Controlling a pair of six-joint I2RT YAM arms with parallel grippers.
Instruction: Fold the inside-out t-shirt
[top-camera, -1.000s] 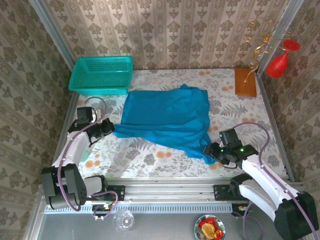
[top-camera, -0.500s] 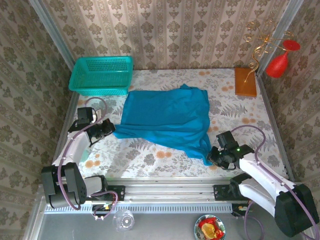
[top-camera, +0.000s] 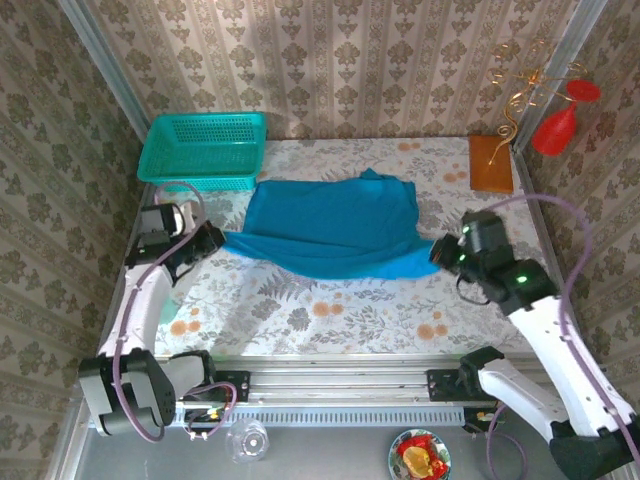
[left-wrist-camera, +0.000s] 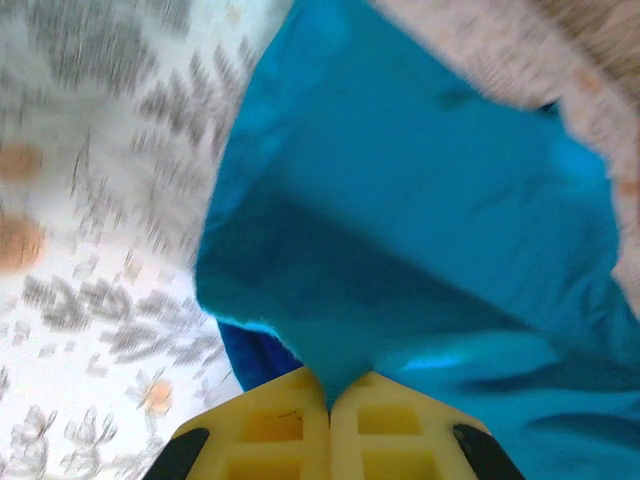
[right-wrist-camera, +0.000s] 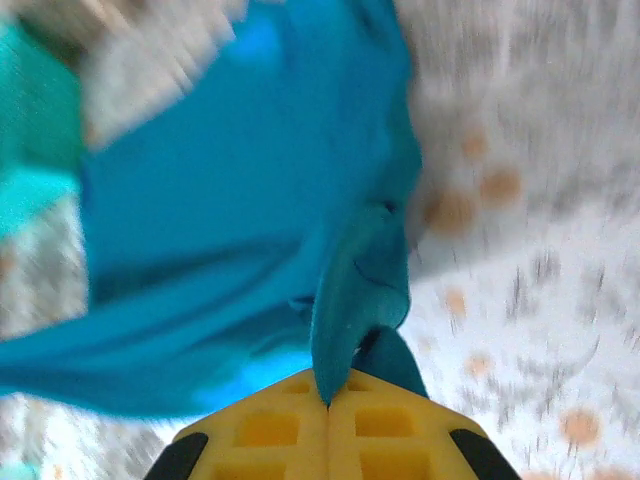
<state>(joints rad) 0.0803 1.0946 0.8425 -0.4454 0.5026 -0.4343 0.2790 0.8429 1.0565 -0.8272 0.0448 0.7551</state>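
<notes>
1. Grips, in the left claw (left-wrist-camera: 328, 395), a pinch of the plain teal-blue short-sleeved t-shirt of thin soft cloth (left-wrist-camera: 430, 230); clenched tight, yellow pads pressed together in the left wrist view with a fold of cloth squeezed out between them
2. Grips likewise in the right claw (right-wrist-camera: 328, 395); clenched on a bunched edge of the same cloth, which rises from between the pads in the right wrist view
3. From above, puts the left claw (top-camera: 205, 240) at the shirt's near left corner and the right claw (top-camera: 440, 252) at its near right corner, well apart, with the near edge stretched between them in a shallow sag and, it seems, hanging clear of the surface
4. Leaves the rest of the shirt spread over the far middle of the floral-patterned table (top-camera: 330, 310), rumpled; far left corner just beside the turquoise plastic mesh basket (top-camera: 205, 150), touching or not impossible to tell
5. Sits well apart from the orange-brown flat block (top-camera: 490, 163) and the red goblet (top-camera: 560, 125) at the far right
6. Judged early in the task: both near corners secured, no finished fold to be seen. Left to do, most likely: lifting the whole shirt off the table, stretched between both claws, laying it flat, letting go, then folding it to a compact shape
</notes>
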